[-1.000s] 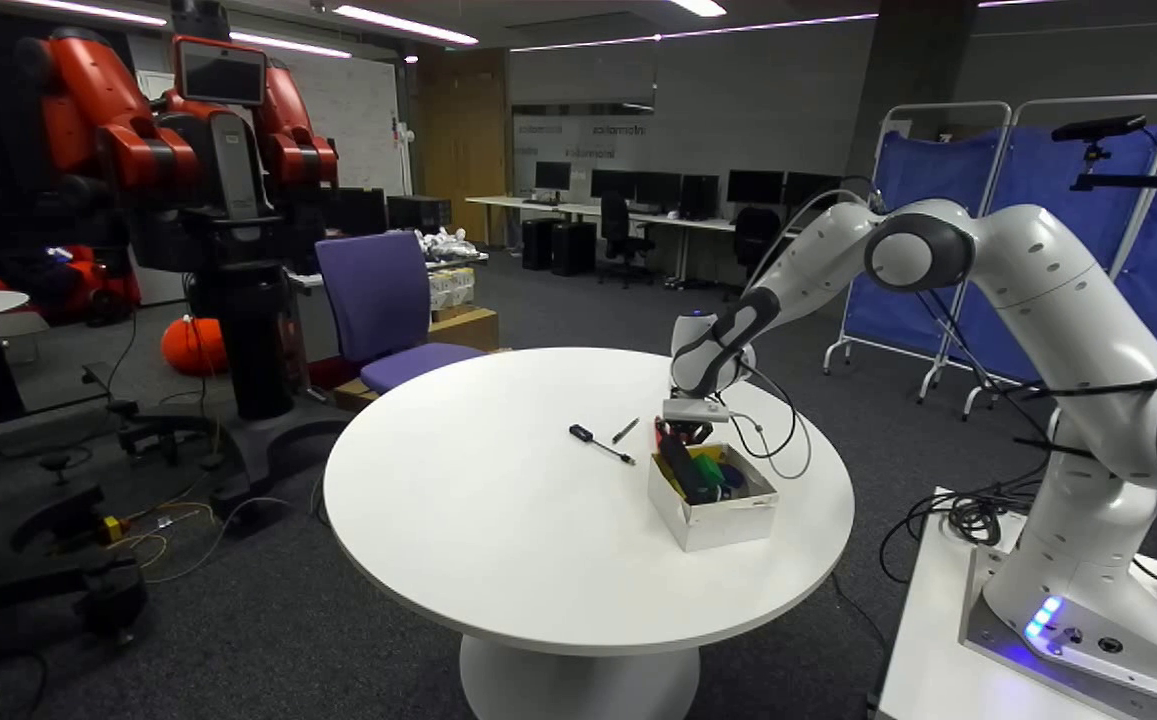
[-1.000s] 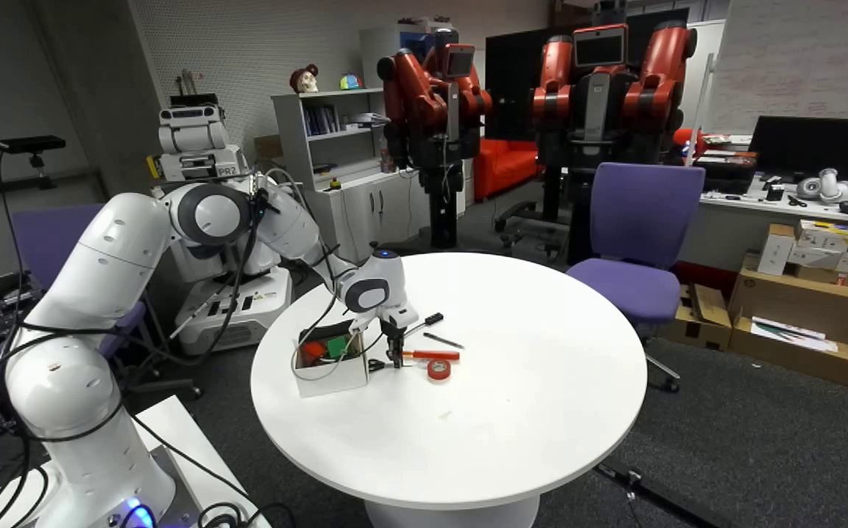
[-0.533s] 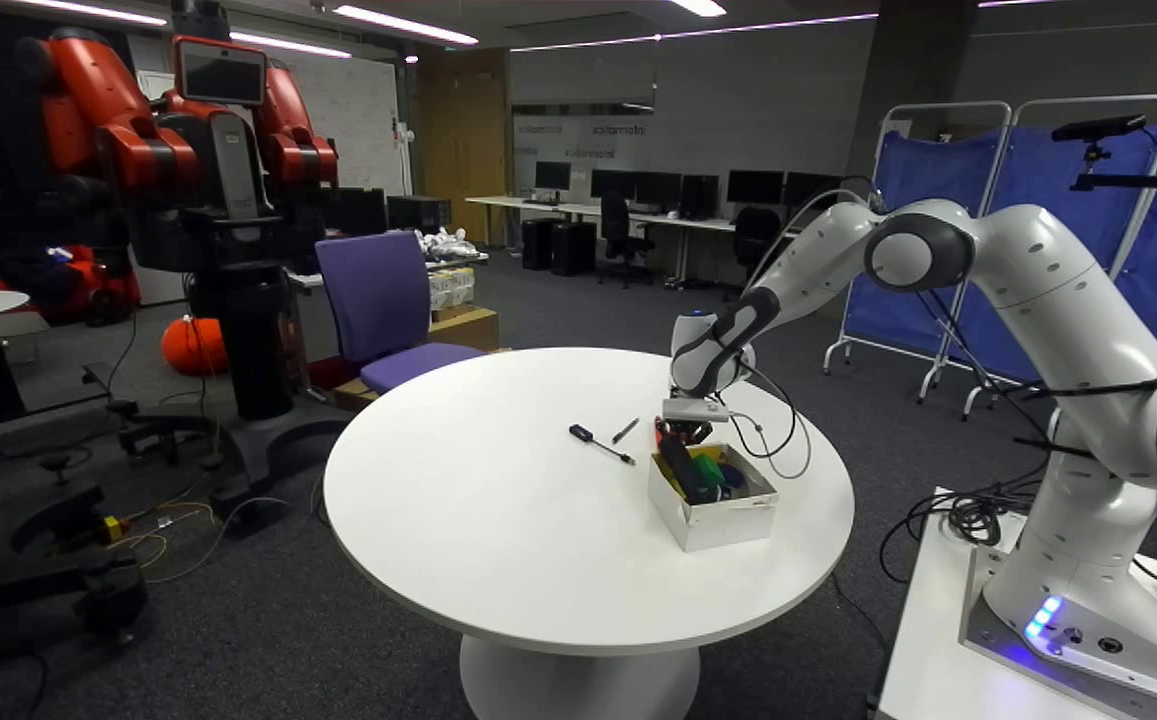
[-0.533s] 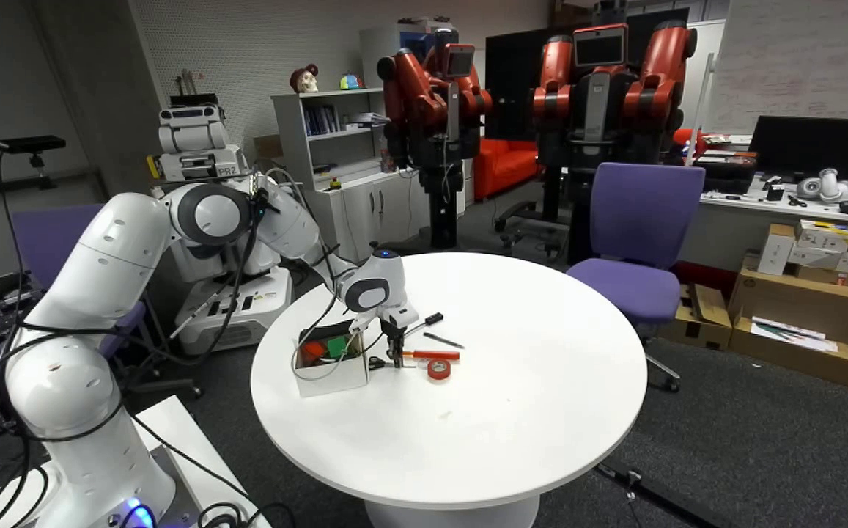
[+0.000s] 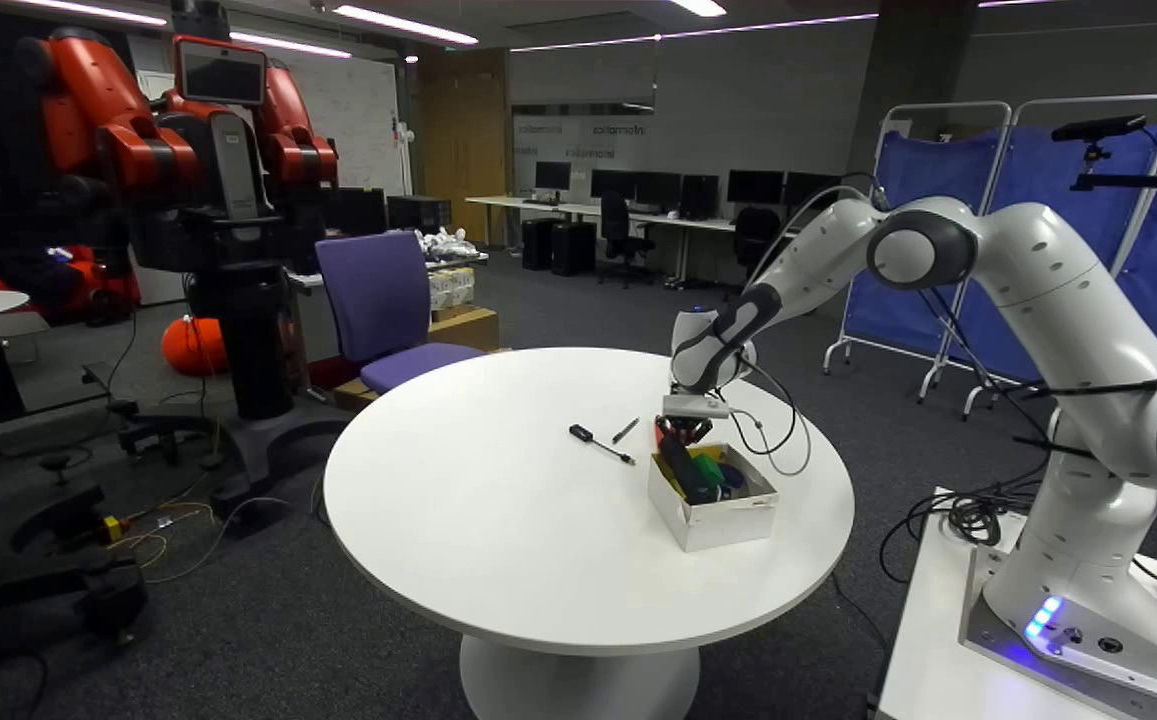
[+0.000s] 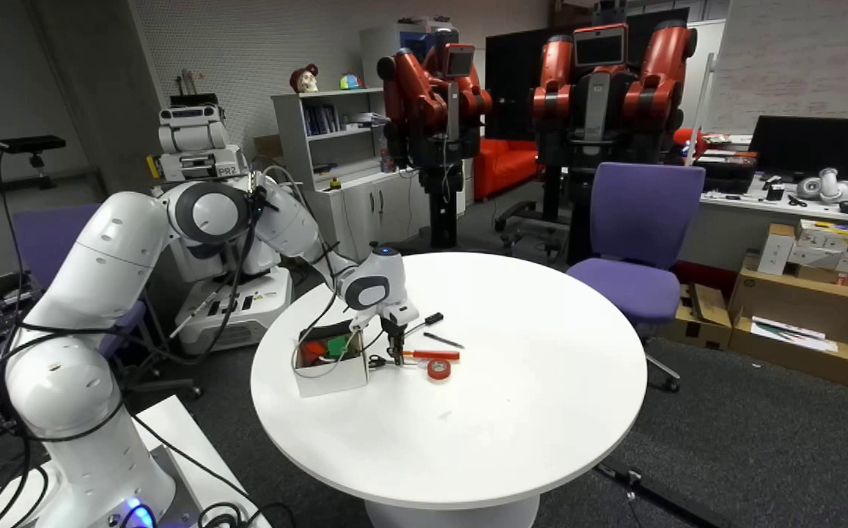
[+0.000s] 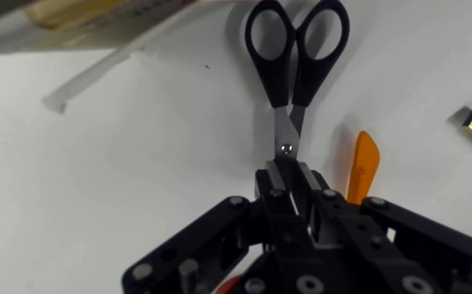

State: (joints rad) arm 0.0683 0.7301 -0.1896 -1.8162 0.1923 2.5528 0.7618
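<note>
- One pair of scissors (image 7: 283, 122) shows in the wrist view; we see the hand (image 7: 289, 169) closed on its blades, just past the pivot, with an orange piece (image 7: 364, 157) beside.
- In an exterior view we find them between the white box (image 6: 332, 378) and red tape roll (image 6: 438, 361), on or just above the worktop (image 6: 526, 440).
- In an exterior view we spot a pen (image 5: 625, 431) and USB adapter (image 5: 581, 433) near the box.

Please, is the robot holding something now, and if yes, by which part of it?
Yes: the scissors, held on their blade side, just past the pivot screw, between the fingers.
</note>
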